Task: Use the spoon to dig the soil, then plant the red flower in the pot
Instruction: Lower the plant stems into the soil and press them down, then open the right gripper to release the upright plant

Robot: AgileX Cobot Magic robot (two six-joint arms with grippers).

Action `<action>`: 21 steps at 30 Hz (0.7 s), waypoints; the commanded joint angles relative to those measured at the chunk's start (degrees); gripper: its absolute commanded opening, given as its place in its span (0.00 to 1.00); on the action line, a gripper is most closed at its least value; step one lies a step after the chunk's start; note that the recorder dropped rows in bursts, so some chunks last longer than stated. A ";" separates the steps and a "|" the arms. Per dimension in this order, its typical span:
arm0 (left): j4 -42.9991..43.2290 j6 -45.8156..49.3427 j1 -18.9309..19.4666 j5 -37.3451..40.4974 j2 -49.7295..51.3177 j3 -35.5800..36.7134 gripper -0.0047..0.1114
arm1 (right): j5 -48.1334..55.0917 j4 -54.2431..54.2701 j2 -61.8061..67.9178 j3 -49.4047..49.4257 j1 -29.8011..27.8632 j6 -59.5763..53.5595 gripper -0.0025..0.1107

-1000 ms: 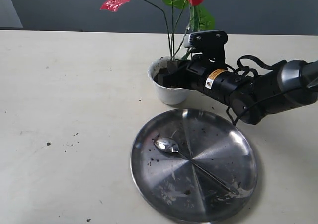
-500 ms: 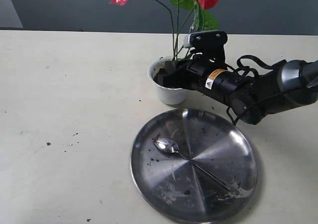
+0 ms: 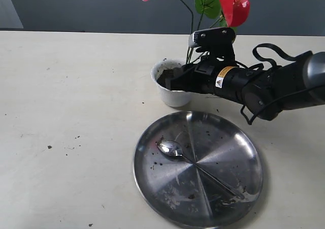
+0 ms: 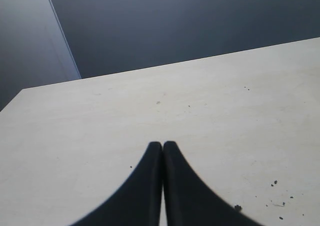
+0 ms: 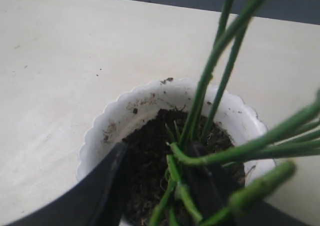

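My left gripper has its black fingers pressed together over bare table and holds nothing, so I leave it parked. At the tips of my right gripper the small white round cup-like pot stands upright, with its dark crumbly soil directly under the parted jaws. The artificial red flower with heart-shaped green leaves has its thin green stems in that soil, inside the gap. They sit close to one finger and clear of the other, so I judge nothing is clamped. The blooms lean over my wrist, so the planting looks loose. To finish well I would widen the jaws fully and draw straight back along the arm, not sideways, watching that no stem catches and tips. The slim shiny silver teaspoon lies on the large round steel plate, well apart from the gripper, so I judge the digging done.
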 commanded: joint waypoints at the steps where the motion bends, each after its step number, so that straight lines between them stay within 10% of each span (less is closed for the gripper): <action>1: -0.29 -0.21 -0.13 -0.39 0.19 -0.15 0.05 | 8.48 -1.42 0.96 1.56 -0.07 0.20 0.36; 21: -0.29 -0.21 -0.13 -0.39 0.19 -0.15 0.05 | 18.10 -3.30 0.96 1.56 -0.07 0.40 0.46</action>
